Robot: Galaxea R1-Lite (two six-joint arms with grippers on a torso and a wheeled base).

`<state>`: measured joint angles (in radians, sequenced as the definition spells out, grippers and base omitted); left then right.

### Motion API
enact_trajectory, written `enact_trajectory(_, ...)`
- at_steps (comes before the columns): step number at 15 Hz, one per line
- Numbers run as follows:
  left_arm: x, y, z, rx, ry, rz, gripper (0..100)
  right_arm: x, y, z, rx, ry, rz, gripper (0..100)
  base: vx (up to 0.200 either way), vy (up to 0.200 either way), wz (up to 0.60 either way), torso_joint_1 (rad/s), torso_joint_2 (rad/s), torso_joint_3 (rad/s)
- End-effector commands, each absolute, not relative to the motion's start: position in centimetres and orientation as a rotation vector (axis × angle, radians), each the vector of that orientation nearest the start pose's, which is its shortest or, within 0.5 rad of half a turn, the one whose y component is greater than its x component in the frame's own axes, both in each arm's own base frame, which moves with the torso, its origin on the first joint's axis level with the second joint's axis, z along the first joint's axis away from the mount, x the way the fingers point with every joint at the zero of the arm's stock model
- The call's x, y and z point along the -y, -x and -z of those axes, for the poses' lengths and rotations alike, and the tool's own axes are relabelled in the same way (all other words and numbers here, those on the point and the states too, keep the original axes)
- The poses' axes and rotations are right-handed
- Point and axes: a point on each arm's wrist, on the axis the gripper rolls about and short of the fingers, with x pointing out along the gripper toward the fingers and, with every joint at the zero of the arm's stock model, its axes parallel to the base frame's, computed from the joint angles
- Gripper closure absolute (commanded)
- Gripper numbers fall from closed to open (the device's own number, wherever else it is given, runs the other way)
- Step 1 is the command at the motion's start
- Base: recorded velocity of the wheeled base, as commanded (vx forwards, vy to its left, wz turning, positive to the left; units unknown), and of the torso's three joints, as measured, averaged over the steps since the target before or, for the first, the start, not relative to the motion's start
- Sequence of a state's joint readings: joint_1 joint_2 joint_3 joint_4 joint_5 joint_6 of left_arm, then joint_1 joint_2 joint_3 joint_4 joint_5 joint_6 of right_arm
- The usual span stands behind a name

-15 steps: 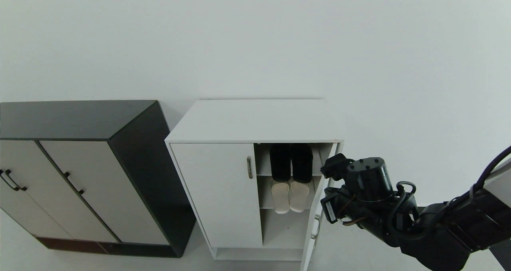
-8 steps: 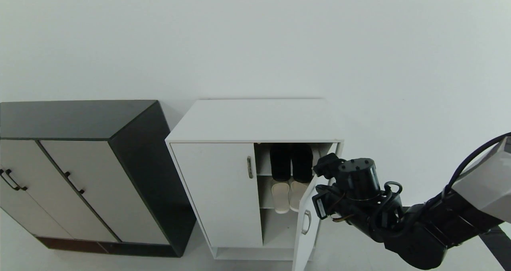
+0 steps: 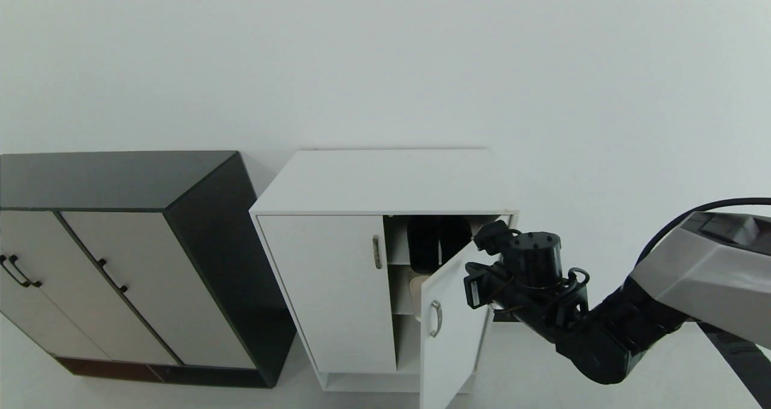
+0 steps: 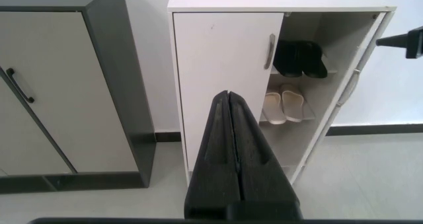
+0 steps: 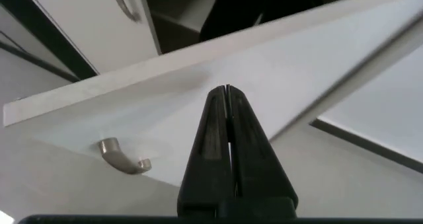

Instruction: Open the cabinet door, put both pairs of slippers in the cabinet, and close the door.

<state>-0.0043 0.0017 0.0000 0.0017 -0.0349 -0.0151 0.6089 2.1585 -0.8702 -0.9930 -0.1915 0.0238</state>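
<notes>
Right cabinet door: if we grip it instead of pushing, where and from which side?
Take the metal handle on the right door, near its free edge. It is an upright bow standing off the outer face, so come at that face head-on, fingers opened sideways across the bar. The half-open panel itself is flat, offering only thin edges.

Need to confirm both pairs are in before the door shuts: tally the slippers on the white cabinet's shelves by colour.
Black slippers: 2
White slippers: 2
Total: 4
</notes>
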Motion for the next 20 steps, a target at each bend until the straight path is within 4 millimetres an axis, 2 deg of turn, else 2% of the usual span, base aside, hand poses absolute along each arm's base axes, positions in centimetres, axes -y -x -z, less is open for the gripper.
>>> enact_trajectory(1,0.1,2.3,-7.5,-0.003,0.015,0.040,100,-21.6,-34.1,-5.8,-0.269,0.074,-0.406,100,0.000,0.000,0.00,0.000,0.00,0.000)
enact_trajectory(6,0.1,2.3,-7.5,-0.003,0.015,0.040,100,-22.0,-38.0,-5.0,-0.215,0.048,-0.382,100,0.000,0.000,0.00,0.000,0.00,0.000)
enact_trajectory(9,0.1,2.3,-7.5,-0.003,0.015,0.040,100,-21.4,-39.9,-4.6,-0.191,0.035,-0.351,100,0.000,0.000,0.00,0.000,0.00,0.000)
enact_trajectory(20,0.1,2.3,-7.5,-0.003,0.015,0.040,100,-21.1,-40.4,-4.6,-0.189,0.028,-0.343,100,0.000,0.000,0.00,0.000,0.00,0.000)
